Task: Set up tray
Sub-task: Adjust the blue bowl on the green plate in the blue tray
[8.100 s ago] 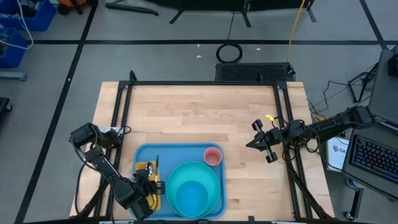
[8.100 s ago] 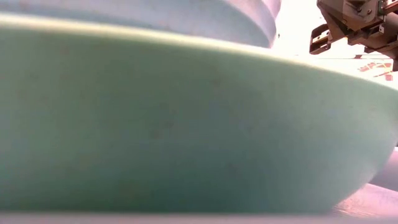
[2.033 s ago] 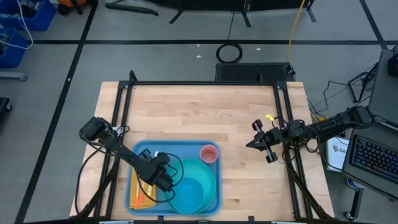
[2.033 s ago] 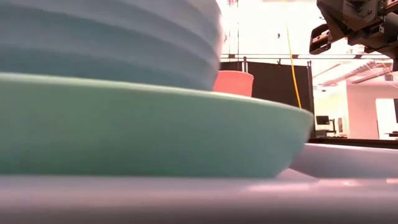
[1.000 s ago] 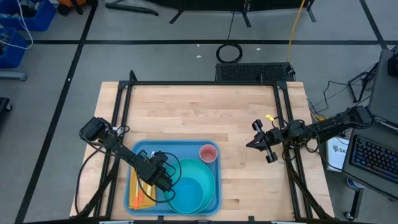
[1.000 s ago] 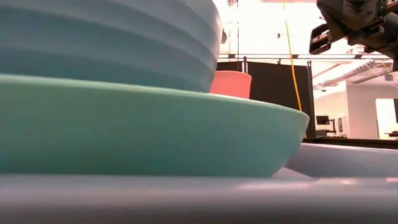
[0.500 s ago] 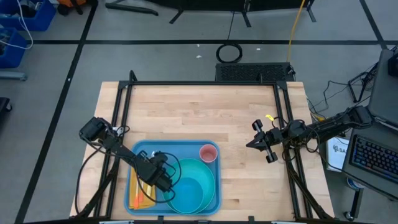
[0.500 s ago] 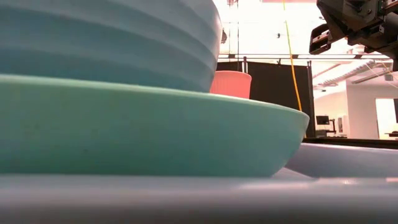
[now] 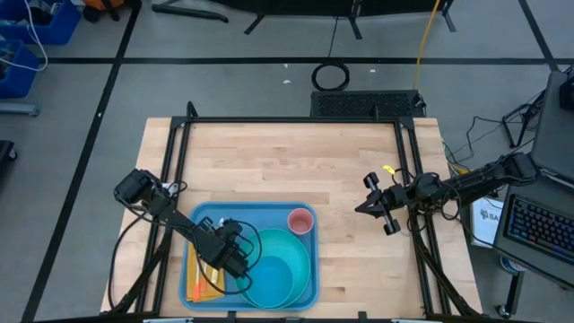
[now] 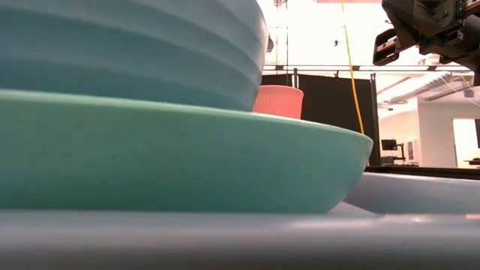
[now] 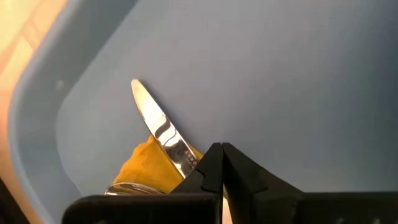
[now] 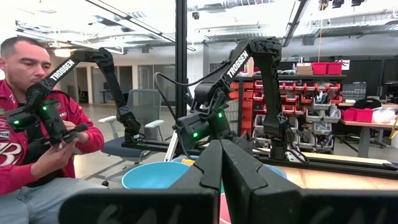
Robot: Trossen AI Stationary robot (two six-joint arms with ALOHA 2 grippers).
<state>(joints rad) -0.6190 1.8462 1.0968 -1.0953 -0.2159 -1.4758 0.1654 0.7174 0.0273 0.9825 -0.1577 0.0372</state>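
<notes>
tray (image 9: 254,218) lies at 6 o'clock on tabletop (image 9: 287,161) | left gripper (image 9: 235,260) closed, empty, above tray's 9 o'clock side | right gripper (image 9: 359,208) closed, parked at 3 o'clock | tray judged stiff, light, slippery; best taken by rim

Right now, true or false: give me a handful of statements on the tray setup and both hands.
1. The small pink cup stands on the large flat blue plastic tray. True.
2. The left hand is open wide. False: its fingers are shut, over the tray beside the turquoise bowl.
3. The right hand holds the cup. False: it is shut on nothing, off to the tray's right over bare table.
4. A shiny metal knife lies on an orange napkin in the tray. True.
5. The bowl sits on the bare wooden table. False: it sits on a round turquoise plate in the tray.
</notes>
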